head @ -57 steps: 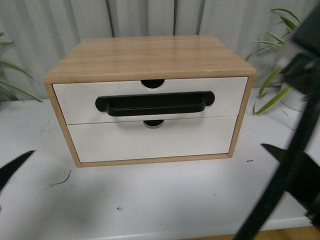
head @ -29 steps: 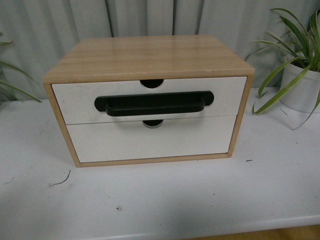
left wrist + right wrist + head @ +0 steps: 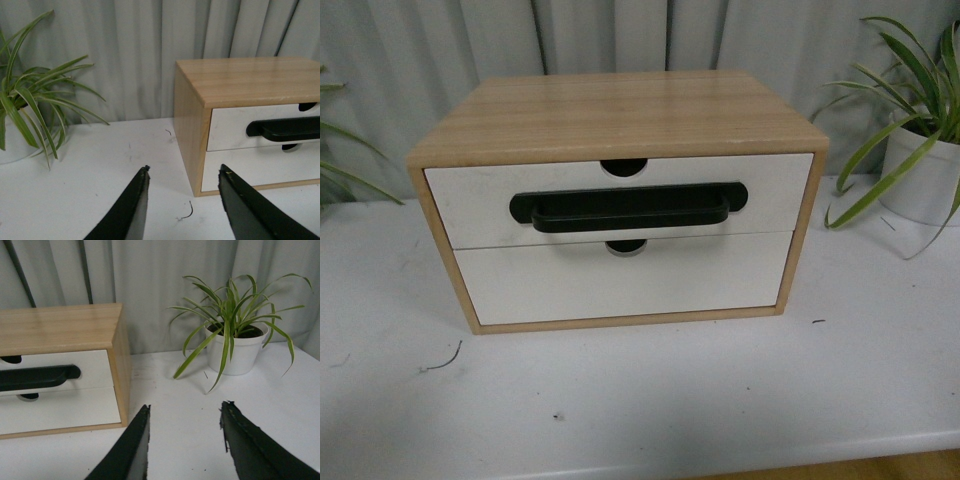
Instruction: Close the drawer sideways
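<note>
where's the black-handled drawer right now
Front view, centre: the drawer sits in the top slot of the wooden cabinet, directly above the plain drawer, left of the potted plant.

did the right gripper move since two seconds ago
Yes. The right gripper showed in the front view, just right of the cabinet, two seconds ago. It has since pulled back out of that view, away from the cabinet.
</note>
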Controlling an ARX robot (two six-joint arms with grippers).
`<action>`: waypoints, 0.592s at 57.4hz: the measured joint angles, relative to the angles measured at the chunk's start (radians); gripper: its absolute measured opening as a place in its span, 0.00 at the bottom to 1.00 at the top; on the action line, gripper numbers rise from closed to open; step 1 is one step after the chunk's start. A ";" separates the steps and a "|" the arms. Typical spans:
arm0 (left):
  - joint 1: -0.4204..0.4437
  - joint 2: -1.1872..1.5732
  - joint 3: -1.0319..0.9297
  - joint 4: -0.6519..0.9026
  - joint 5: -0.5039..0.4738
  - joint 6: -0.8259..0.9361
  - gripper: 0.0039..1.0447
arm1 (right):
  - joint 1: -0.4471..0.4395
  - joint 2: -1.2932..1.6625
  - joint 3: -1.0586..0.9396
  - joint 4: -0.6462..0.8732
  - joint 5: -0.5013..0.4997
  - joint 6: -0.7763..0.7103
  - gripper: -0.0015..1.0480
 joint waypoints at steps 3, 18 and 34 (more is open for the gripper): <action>-0.016 -0.019 0.000 -0.026 -0.019 0.000 0.34 | -0.020 -0.016 -0.010 -0.008 -0.018 0.000 0.34; -0.176 -0.115 0.001 -0.109 -0.153 0.006 0.01 | -0.185 -0.092 -0.035 -0.056 -0.179 -0.004 0.02; -0.165 -0.326 0.001 -0.320 -0.171 0.007 0.01 | -0.194 -0.299 -0.070 -0.223 -0.194 -0.003 0.02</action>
